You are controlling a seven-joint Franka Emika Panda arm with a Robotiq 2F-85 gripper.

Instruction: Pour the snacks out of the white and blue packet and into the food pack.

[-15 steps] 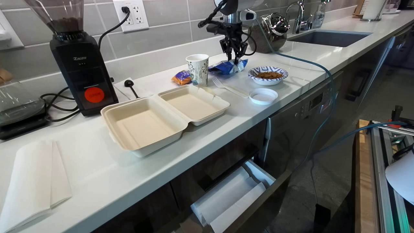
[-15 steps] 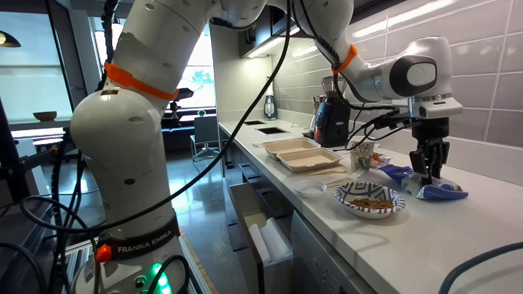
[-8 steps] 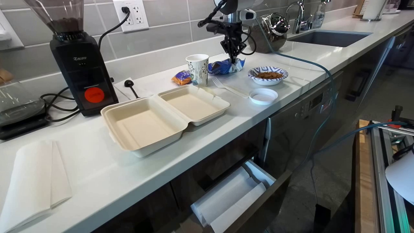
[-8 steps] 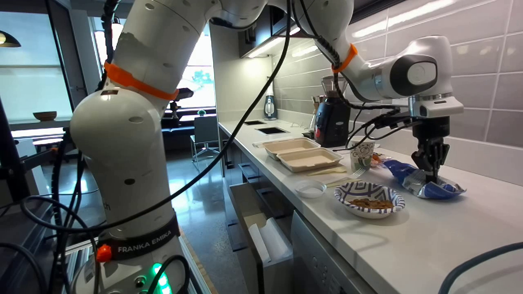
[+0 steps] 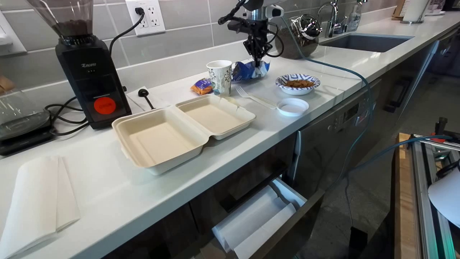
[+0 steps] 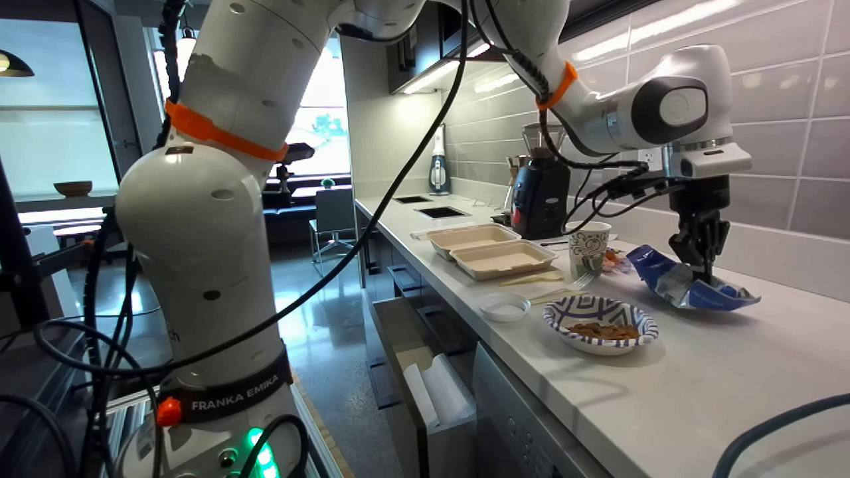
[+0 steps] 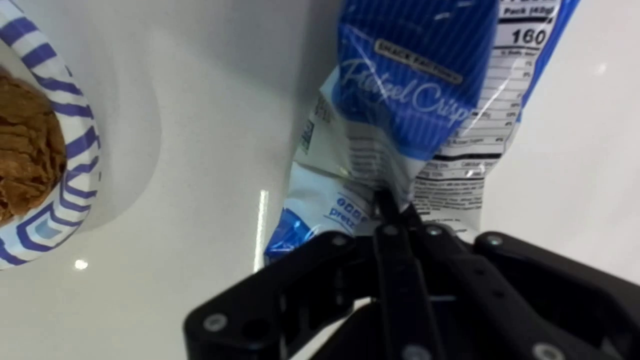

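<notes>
White and blue packet (image 7: 415, 95), one, one hand (image 7: 398, 209) pinching it, one food pack (image 5: 161, 136) lying unfolded on worktop (image 5: 107, 190)

On the white bench (image 5: 97, 172), the food pack (image 5: 161, 133) lay open near the front edge, where stood also the small dish (image 5: 293, 107) and the patterned bowl (image 5: 296, 91). Closer to the back edge stood the coffee grinder (image 5: 93, 79) and the paper cup (image 5: 220, 77).

Tool (image 7: 399, 207) in from bottom, fingers (image 7: 392, 250) nearly together, pinching the crumpled white and blue packet (image 7: 415, 100). "Pretzel Crisps" on the blue part, nutrition panel (image 7: 500, 110) with "160" to the right. Blue-and-white patterned bowl (image 7: 80, 147) cut off at left edge, brown flakes (image 7: 25, 155) inside, well apart from the packet. White surface (image 7: 200, 125) underneath.
</notes>
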